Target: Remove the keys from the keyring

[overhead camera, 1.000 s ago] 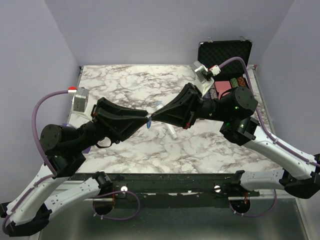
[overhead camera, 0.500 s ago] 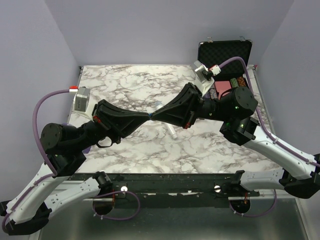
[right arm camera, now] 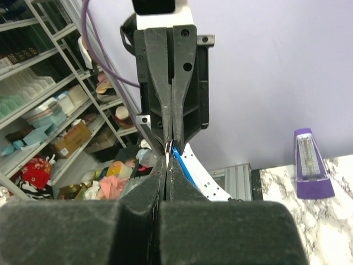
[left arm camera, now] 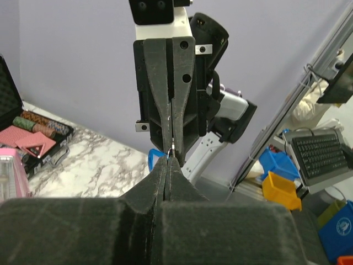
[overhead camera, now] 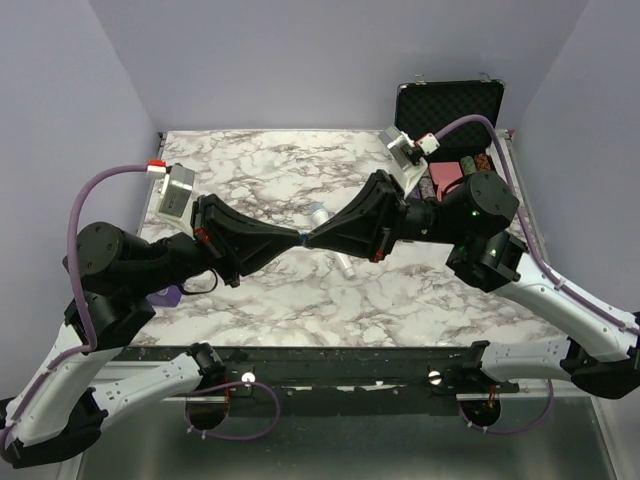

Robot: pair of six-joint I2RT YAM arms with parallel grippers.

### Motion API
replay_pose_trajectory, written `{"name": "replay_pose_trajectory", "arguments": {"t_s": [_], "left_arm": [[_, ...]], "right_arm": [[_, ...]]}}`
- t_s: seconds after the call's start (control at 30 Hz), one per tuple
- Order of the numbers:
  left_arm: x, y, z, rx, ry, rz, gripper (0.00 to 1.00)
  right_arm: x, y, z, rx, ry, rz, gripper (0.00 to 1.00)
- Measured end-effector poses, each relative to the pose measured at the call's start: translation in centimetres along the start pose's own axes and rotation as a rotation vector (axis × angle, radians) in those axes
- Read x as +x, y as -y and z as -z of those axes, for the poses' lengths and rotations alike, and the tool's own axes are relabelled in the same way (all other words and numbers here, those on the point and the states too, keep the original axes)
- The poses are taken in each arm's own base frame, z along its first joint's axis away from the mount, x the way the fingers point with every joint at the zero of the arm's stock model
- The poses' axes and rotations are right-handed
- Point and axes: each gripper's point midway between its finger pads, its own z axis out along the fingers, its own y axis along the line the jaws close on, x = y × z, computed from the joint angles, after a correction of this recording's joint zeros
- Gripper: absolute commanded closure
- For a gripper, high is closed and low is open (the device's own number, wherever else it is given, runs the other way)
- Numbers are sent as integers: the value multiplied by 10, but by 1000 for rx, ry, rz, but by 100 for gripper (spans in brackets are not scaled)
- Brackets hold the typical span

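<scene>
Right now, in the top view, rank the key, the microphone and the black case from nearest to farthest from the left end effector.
1. Key: right at the left end effector's tips.
2. Microphone: close by, to the right.
3. Black case: far right corner.

Left tool [overhead camera: 298, 238] closed, right tool [overhead camera: 311, 238] closed, tips meeting mid-air
</scene>
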Motion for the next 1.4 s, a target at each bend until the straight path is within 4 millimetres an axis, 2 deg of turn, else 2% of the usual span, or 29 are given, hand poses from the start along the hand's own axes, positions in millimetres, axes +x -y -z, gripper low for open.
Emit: {"name": "replay_pose_trajectory", "arguments": {"t_s": [1.0, 1.03, 1.1, 1.13, 1.17, 1.2, 1.4], "left_arm": [[64, 8, 12, 136, -475, -89, 98], [66, 7, 13, 136, -485, -87, 88], [69, 6, 13, 133, -498, -85, 45], [69, 5, 13, 130, -502, -84, 28], [69, 4, 14, 123, -505, -91, 19], [69, 4, 14, 121, -508, -85, 2], [54, 3, 16, 58, -472, -114, 1]], "right_arm": [[54, -5, 22, 2, -261, -104, 99], [56, -4, 23, 5, -268, -108, 99], [58, -4, 23, 9, -276, -111, 99], [58, -4, 24, 10, -278, -111, 99], [59, -3, 24, 11, -280, -112, 99], [58, -2, 23, 18, -275, -106, 99], [58, 9, 23, 72, -262, -93, 99]]}}
